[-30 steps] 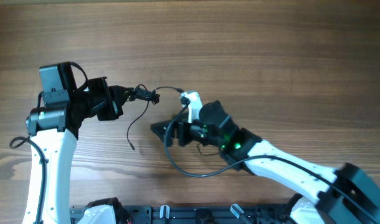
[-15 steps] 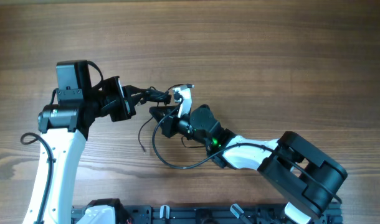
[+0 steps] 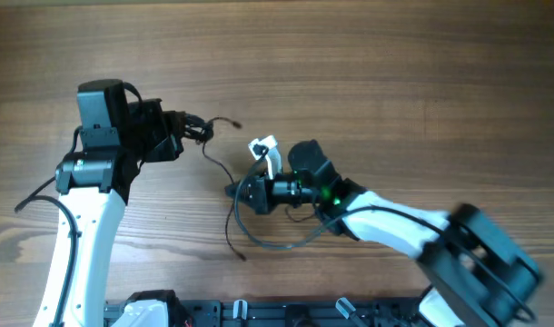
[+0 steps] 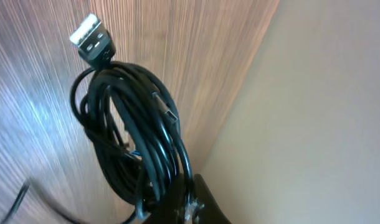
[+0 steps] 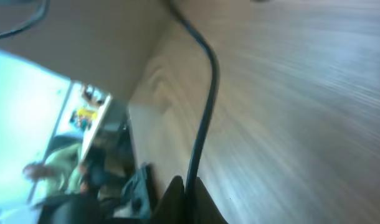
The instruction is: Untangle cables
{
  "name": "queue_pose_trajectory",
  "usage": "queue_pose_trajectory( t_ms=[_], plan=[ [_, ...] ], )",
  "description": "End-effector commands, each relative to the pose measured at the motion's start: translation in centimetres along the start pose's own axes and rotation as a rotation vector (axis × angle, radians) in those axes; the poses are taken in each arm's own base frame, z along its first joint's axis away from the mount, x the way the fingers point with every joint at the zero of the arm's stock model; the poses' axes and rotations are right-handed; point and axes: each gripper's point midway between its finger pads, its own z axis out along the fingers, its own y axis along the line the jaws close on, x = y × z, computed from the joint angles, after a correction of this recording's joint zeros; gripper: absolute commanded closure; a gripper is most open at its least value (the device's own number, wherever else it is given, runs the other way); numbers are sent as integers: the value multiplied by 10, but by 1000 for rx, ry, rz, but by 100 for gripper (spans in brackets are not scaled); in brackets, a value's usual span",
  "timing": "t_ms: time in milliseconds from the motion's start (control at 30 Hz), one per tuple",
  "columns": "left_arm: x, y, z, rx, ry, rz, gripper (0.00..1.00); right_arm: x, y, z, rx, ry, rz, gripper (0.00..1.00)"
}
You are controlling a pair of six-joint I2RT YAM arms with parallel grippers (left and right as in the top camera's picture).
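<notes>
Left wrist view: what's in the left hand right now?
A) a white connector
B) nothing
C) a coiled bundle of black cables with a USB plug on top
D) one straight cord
C: the left hand is shut on the looped black cable bundle, its silvery USB plug sticking up.

Smeared and cropped
The knotted bundle of thin black cords [image 4: 137, 143] runs off the left wrist view's bottom edge. The right wrist view is smeared, its one black cord [image 5: 205, 106] soft-edged. Overhead, the right arm's white elbow link [image 3: 481, 263] blurs.
</notes>
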Motion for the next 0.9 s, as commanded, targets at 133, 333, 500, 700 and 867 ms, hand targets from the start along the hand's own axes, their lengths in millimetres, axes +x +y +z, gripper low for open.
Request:
queue_pose_trajectory(
  t_ms=[133,333,500,700,867],
  plan=[
    [-6,-20,-6,59,-78,540,96,18,-32,-38,233,84,-31,1],
    [54,-10,-13,186,252,1140,96,-30,-46,-89,162,-41,38,0],
    [118,5,-49,489,636,1445,96,-80,-29,-124,23,-186,-192,0],
    [156,19,-84,679,904,1471,96,-90,-2,-129,-116,-207,-356,0],
    [190,43,-93,695,1054,1507,96,-89,14,-130,-223,-187,-363,0]
  ],
)
